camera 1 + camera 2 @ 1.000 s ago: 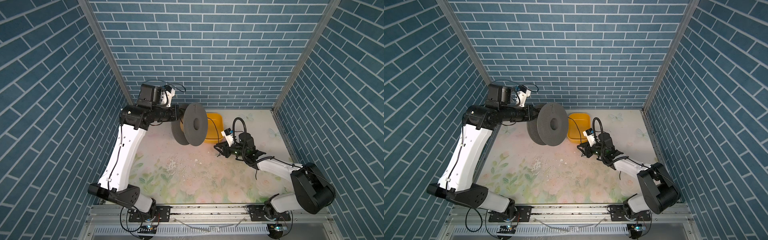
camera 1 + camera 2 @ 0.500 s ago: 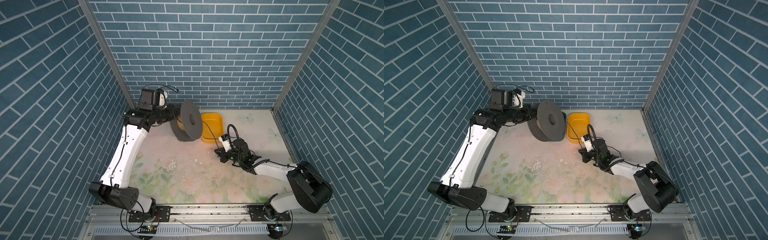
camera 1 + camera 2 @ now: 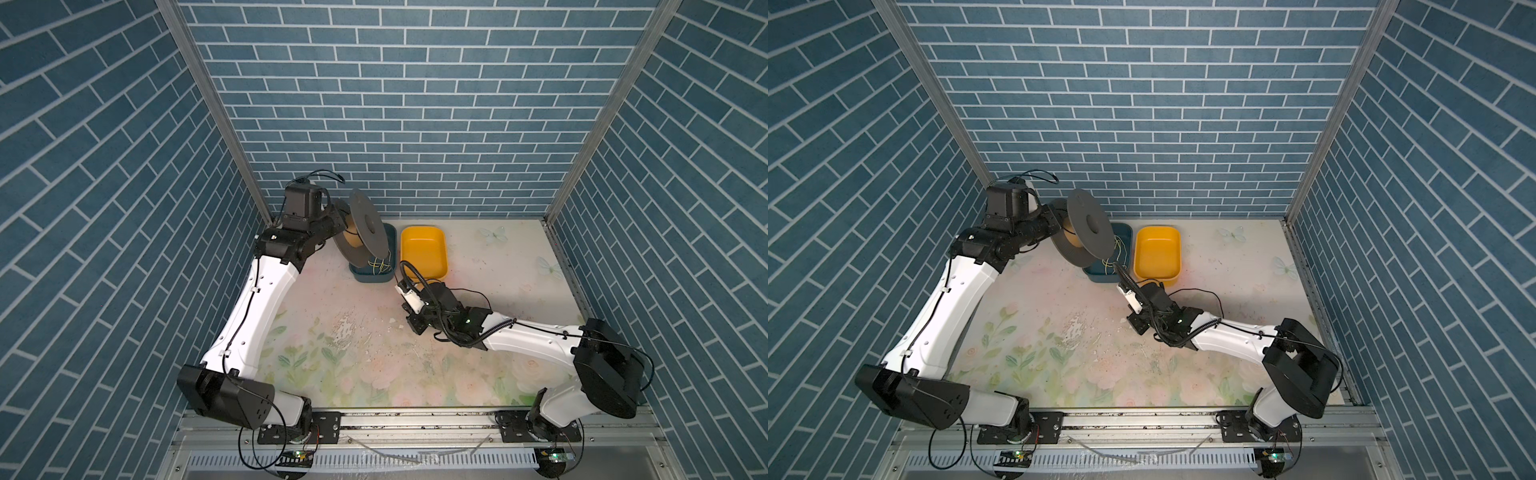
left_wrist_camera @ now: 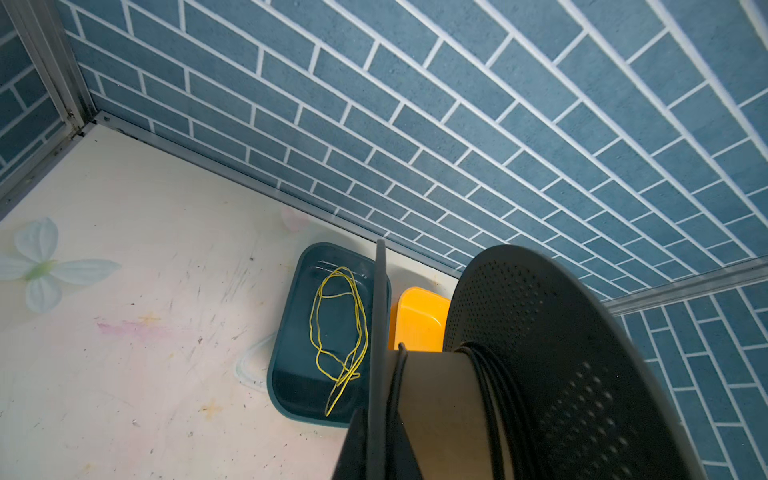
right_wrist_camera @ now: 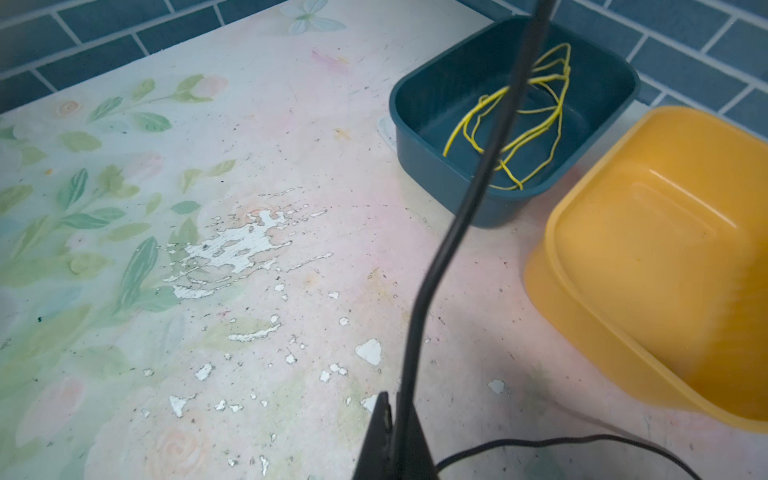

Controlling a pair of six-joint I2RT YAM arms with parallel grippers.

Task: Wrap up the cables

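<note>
**Black cable pinched low, wound on the spool**

Right wrist view: the black cable (image 5: 457,216) is plain, glossy and thin. It rises from the right gripper (image 5: 395,405), whose fingers are closed on it. It then crosses in front of the teal tray (image 5: 415,158) until the frame cuts it off. A slack stretch hangs above the table (image 5: 249,124) beside the fingers. The teal tray holds a loose tangle of yellow-green wire (image 5: 509,172). The yellow tray (image 5: 665,249), just beside it, shows only its bare bottom.

Left wrist view: several turns of the cable sit side by side on the tan core of the spool (image 4: 540,353), against the perforated flange. A single turn lies by the other flange. The left gripper (image 4: 379,419) is clamped on that thin flange's edge, and the frame cuts off its fingers.

Both top views: the spool is held tilted over the teal tray and hides part of it. The right gripper's fingertips are hidden under its camera and hose. The cable's run up to the spool cannot be traced.
</note>
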